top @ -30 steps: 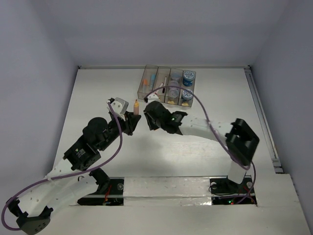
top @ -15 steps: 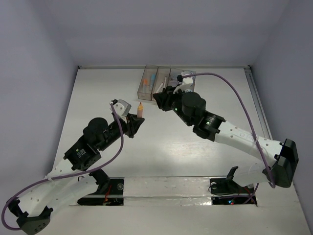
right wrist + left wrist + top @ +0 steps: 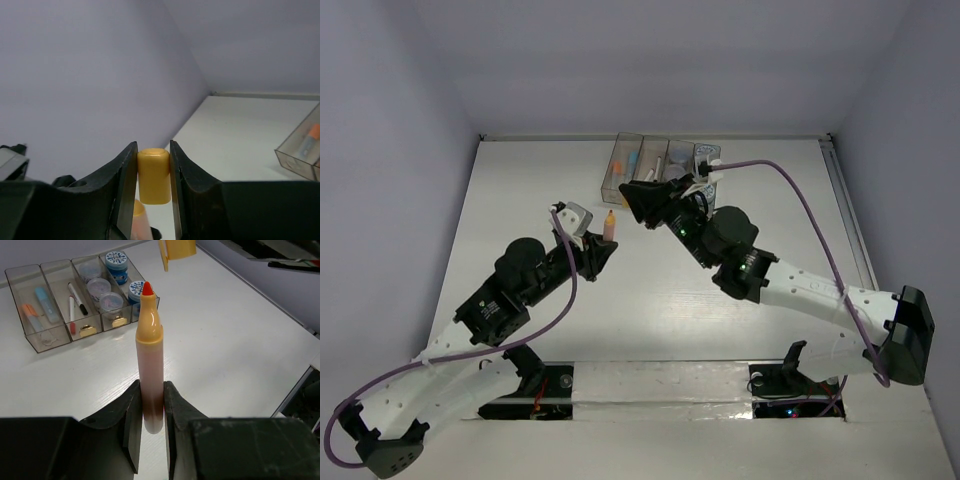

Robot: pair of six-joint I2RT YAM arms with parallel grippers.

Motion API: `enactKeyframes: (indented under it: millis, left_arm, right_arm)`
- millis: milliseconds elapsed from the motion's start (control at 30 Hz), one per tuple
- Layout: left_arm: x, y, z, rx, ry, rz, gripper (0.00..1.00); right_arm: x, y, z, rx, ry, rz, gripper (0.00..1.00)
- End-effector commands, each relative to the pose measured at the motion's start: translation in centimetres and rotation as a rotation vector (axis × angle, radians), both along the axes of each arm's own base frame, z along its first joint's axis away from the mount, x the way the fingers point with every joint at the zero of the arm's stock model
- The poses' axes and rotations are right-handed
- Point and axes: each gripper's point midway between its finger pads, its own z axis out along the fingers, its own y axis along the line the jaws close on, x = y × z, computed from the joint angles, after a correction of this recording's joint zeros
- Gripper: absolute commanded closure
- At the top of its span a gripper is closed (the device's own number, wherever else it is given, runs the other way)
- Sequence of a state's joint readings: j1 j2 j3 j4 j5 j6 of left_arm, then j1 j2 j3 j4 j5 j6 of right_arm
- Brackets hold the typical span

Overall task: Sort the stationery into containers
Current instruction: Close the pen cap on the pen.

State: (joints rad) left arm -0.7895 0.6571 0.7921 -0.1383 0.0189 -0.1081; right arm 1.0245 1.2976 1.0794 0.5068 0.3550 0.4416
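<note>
The left arm climbs from its base at the near left and stretches diagonally toward the row of four translucent grey-brown plastic bins [image 3: 47,342], elbow bent and wrist tipped upward. The left gripper [image 3: 150,407] pinches the lower barrel of an uncapped orange marker with a red tip [image 3: 150,355], which stands upright over the white surface [image 3: 240,345], on the near-left side of the bins and apart from them. The right arm runs from its base at the near right in a long raised line, its forearm crossing in front of the bins. The right gripper [image 3: 153,172] points past the bins' left end and clamps a stubby yellow-orange cap [image 3: 153,175] between its fingers, held in the air just beyond the marker's tip. Inside the bins lie stubby orange and blue markers [image 3: 37,302], thin pens [image 3: 75,295], clear round jars [image 3: 100,289] and blue-patterned round jars [image 3: 116,262].
</note>
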Motion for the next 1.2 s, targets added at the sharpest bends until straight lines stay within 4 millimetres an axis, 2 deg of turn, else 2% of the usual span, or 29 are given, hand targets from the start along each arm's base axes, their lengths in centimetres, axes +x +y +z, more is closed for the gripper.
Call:
enactKeyframes:
  millis: [0,100,267,567,1167]
  left_arm:
    - [0.2,-0.3,1.3,-0.035,-0.043,-0.01,1.0]
    - [0.3,-0.4,1.2,-0.03,-0.038,-0.008,1.0]
    - [0.3,-0.4,1.2,-0.031,-0.038,-0.011,1.0]
    - [0.3,-0.5,1.1,-0.029,-0.036,-0.011,1.0]
    - [0.5,-0.1,1.3,-0.035,-0.041,0.013,1.0]
  right_arm:
    - [-1.1,-0.7,4.3,0.166,-0.091,-0.006,1.0]
    - [-1.4,-0.1,4.7,0.169,-0.096,0.009,1.0]
    - [-1.9,0.9,4.0,0.172,-0.104,0.034,1.0]
    - [-1.6,1.9,3.8,0.158,-0.105,0.046,1.0]
    - [-2.3,3.0,0.0,0.112,-0.058,0.053,1.0]
